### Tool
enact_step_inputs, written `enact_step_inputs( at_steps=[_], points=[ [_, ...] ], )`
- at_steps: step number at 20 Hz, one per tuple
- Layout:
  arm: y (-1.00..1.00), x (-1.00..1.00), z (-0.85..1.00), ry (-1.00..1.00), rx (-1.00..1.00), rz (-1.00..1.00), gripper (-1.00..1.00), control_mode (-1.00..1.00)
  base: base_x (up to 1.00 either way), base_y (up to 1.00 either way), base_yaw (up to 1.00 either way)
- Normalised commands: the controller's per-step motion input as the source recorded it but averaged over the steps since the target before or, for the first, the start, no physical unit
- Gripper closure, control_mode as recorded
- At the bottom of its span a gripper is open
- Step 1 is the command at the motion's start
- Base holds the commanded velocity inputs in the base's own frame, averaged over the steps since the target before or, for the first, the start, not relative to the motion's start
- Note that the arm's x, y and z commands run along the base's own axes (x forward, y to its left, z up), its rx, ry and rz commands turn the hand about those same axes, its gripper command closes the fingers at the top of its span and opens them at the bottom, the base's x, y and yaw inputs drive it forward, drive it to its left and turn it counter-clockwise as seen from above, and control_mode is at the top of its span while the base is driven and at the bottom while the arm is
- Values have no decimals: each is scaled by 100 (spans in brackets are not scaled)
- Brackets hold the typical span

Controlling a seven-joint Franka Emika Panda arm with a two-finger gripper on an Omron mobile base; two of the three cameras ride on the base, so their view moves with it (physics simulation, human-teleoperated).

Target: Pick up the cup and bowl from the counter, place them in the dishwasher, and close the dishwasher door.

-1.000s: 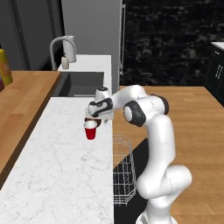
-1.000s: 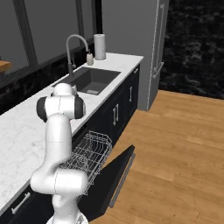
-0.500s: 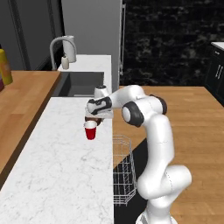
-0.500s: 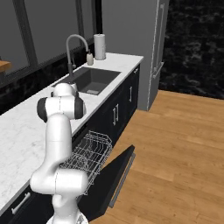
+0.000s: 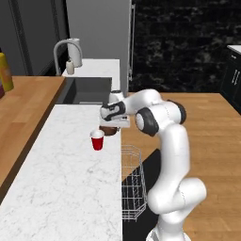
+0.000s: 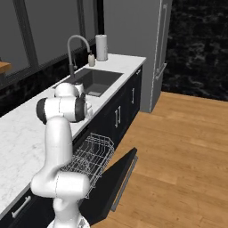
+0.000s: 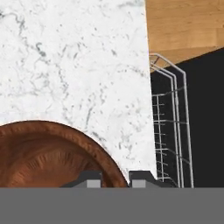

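- The bowl (image 7: 48, 155) is cut off by the hand view's left and bottom edges.
- In the left base view the gripper (image 5: 112, 125) hides most of the bowl (image 5: 109, 131).
- The finger spacing is unclear.

My two base views flank the arm, sharing the counter (image 5: 70, 188) edge; hand view looks straight down, close.

Bowl (image 7: 48, 155) (brown, cropped low left) held above counter (image 7: 74, 61); tool (image 7: 114, 178) fingertips seemingly straddling rim; wire rack (image 7: 173, 127) right.
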Motion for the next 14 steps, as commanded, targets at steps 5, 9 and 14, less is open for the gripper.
enact_step_inputs(
  at_steps=[5, 9, 14],
  points=[
    [-100, -87, 7, -1, 9, -6, 100, -100, 0, 0, 0],
    [-100, -100, 0, 0, 13, 0, 100, -100, 0, 0, 0],
    [-93, -78, -7, -1, 18, 0, 100, -100, 0, 0, 0]
  ],
)
